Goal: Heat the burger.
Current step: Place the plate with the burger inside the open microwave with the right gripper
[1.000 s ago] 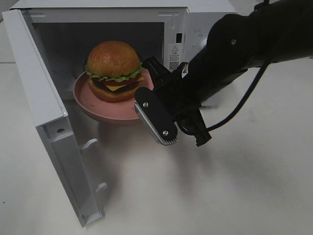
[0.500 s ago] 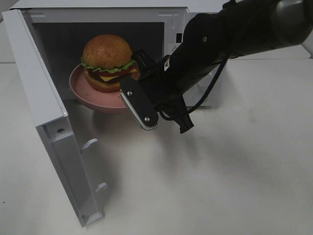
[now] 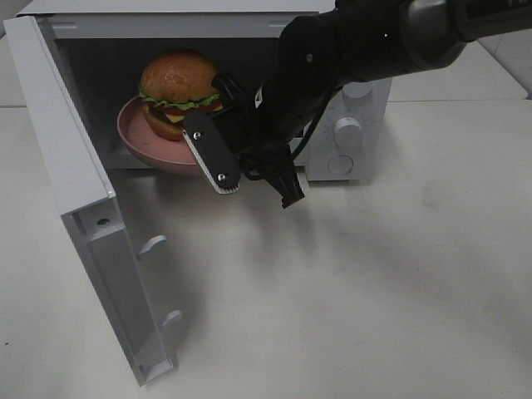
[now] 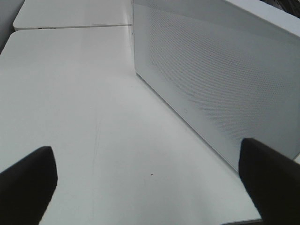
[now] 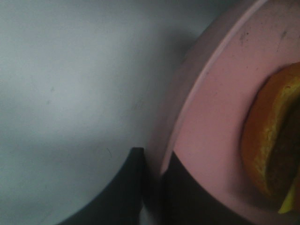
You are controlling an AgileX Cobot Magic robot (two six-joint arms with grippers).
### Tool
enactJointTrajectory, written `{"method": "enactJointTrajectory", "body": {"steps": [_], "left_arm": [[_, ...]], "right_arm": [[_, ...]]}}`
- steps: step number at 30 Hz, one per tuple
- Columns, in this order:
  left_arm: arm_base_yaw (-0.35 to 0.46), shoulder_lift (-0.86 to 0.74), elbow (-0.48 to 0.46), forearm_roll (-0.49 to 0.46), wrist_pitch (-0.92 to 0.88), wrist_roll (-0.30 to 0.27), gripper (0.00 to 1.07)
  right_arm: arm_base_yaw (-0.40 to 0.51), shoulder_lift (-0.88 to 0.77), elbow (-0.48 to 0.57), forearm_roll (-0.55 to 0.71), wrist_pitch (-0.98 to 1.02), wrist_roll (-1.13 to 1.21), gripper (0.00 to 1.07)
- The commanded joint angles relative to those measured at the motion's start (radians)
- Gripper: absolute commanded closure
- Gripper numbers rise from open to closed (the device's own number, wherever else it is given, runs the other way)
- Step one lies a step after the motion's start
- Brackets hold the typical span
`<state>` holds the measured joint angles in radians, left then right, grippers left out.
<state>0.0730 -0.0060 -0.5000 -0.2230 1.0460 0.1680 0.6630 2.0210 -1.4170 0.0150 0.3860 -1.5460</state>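
The burger (image 3: 176,83), with its golden bun, lettuce and cheese, sits on a round pink plate (image 3: 133,133) at the mouth of the open microwave (image 3: 349,125). My right gripper (image 3: 218,125) is shut on the plate's right rim and holds it partly inside the cavity. The right wrist view shows that grip up close: the gripper (image 5: 154,178) pinches the plate's edge (image 5: 211,117), with the burger (image 5: 272,140) just beyond. My left gripper (image 4: 150,187) is open and holds nothing. It stands over the bare table beside a white dotted panel of the microwave (image 4: 211,79).
The microwave door (image 3: 75,183) swings out to the left, reaching towards the front of the table. Two knobs (image 3: 347,131) are on the control panel at the right. White tabletop (image 3: 374,291) spreads in front and to the right.
The right arm has carried the plate and burger up and to the left, from just outside the opening to further into the microwave cavity. The left gripper stays open.
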Motion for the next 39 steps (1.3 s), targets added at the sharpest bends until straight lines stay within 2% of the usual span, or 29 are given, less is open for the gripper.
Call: {"method": "enactJointTrajectory", "body": {"steps": [1,7,13,22,32,37,39], "left_arm": [[-0.002,-0.019,0.003,-0.001,-0.005,-0.004,0.06],[-0.002,-0.019,0.003,-0.001,-0.005,-0.004,0.06],[-0.002,-0.019,0.003,-0.001,-0.005,-0.004,0.06],[-0.002,-0.019,0.003,-0.001,-0.005,-0.004,0.06],[-0.002,-0.019,0.003,-0.001,-0.005,-0.004,0.06],[-0.002,-0.019,0.003,-0.001,-0.005,-0.004,0.06],[-0.002,-0.019,0.003,0.0,-0.005,-0.004,0.06]], "right_arm": [[0.004,0.01,-0.067,-0.041,-0.024,0.059,1.07],[0.004,0.065,-0.183,-0.096,0.032,0.17,1.07],[0.004,0.102,-0.25,-0.143,0.058,0.236,1.06],[0.004,0.16,-0.318,-0.153,0.071,0.246,1.06],[0.004,0.253,-0.44,-0.171,0.086,0.277,1.03],[0.001,0.281,-0.463,-0.176,0.088,0.303,0.98],[0.001,0.29,-0.466,-0.194,0.088,0.31,0.91]]}}
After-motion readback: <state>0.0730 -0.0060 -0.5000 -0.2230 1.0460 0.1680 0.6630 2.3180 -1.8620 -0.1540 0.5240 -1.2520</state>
